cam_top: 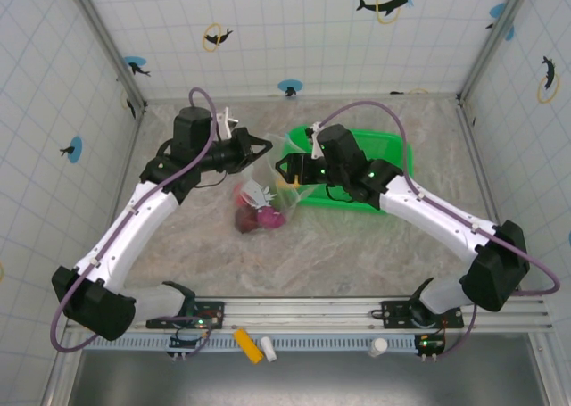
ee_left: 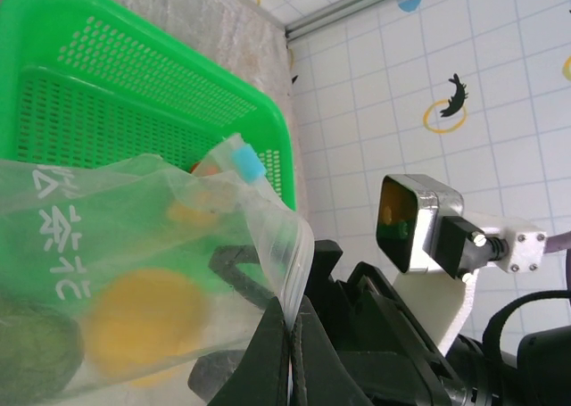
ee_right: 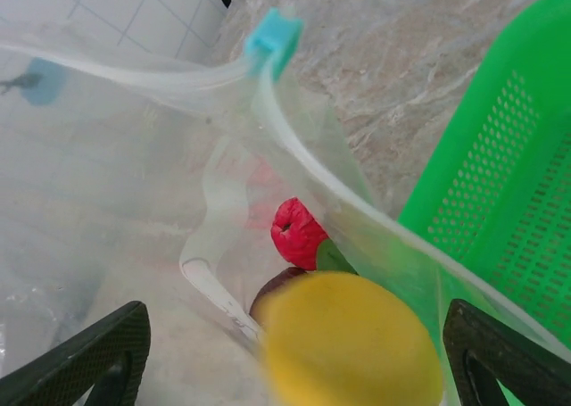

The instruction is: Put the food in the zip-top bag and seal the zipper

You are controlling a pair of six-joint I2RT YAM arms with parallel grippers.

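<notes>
Just beside the green basket point(ee_left: 134, 76), the left gripper point(ee_left: 290, 321) pinches the zip-top bag point(ee_left: 107, 219) by its mouth edge while the right gripper point(ee_right: 299, 348), fingers spread, flanks a loose yellow fruit point(ee_right: 357, 335) there; a sagging mouth could spill it outside

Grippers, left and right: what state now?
Left gripper: closed on the zip-top bag edge.
Right gripper: open, yellow food between its jaws, not gripped.

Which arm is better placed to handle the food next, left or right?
Right, probably. The right gripper is open at the mouth of the bag, beside the basket. The left gripper is shut on the bag's edge and holds it up; letting go would likely drop it.
</notes>
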